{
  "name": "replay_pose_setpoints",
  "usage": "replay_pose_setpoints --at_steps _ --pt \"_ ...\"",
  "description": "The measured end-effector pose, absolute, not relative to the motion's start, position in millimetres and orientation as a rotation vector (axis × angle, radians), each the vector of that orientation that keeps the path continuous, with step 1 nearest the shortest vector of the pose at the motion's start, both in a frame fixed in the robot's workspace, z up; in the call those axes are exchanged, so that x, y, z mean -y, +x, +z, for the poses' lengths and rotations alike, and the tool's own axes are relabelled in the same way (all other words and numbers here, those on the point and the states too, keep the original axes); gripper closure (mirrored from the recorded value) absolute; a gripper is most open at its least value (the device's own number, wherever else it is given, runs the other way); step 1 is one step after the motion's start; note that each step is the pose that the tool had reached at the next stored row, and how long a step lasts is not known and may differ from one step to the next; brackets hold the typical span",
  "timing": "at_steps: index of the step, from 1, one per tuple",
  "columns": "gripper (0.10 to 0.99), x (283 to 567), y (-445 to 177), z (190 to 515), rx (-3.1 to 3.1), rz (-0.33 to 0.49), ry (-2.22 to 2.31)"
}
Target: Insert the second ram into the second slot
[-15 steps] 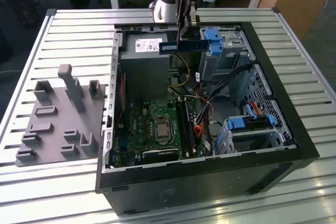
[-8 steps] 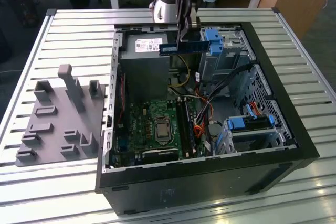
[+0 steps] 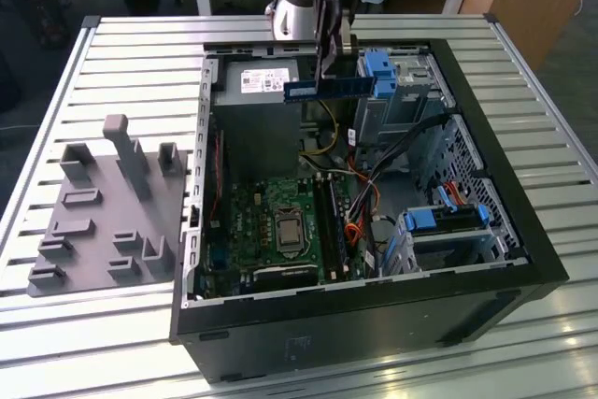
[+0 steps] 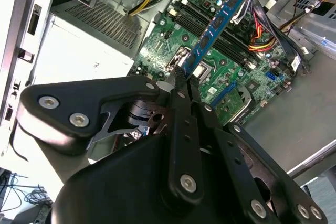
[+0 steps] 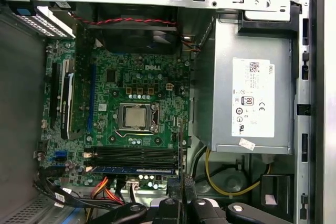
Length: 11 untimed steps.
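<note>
Open black case at the middle of the bench. Inside: green board, silver supply, blue tabs, orange cables. Grey fixture beside, toward the bench edge at the exterior view's left.

Arm upright, hand pointing straight down (fingers pinched nearly together).

Bright, even light falls from above. The table slats give pale glare in the exterior view; inside the case it is dimmer, with soft shadows.
</note>
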<state>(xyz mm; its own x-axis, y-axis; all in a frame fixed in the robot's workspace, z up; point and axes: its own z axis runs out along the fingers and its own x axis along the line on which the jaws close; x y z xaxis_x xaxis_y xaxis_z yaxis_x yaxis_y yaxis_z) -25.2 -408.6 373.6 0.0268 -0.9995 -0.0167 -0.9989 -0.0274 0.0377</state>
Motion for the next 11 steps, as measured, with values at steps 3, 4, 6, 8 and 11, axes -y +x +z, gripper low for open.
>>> replay_pose_setpoints --at_steps 3,4,6,8,11 --pt "0.949 409.2 -25.2 373.6 2.180 -0.060 2.240" --pt "0.949 409.2 -25.2 373.6 2.180 -0.060 2.240" --pt "0.949 409.3 -25.2 373.6 2.181 -0.060 2.239" --pt "0.949 409.3 -25.2 373.6 2.185 -0.060 2.235" --pt "0.949 409.3 -25.2 373.6 2.190 -0.060 2.230"
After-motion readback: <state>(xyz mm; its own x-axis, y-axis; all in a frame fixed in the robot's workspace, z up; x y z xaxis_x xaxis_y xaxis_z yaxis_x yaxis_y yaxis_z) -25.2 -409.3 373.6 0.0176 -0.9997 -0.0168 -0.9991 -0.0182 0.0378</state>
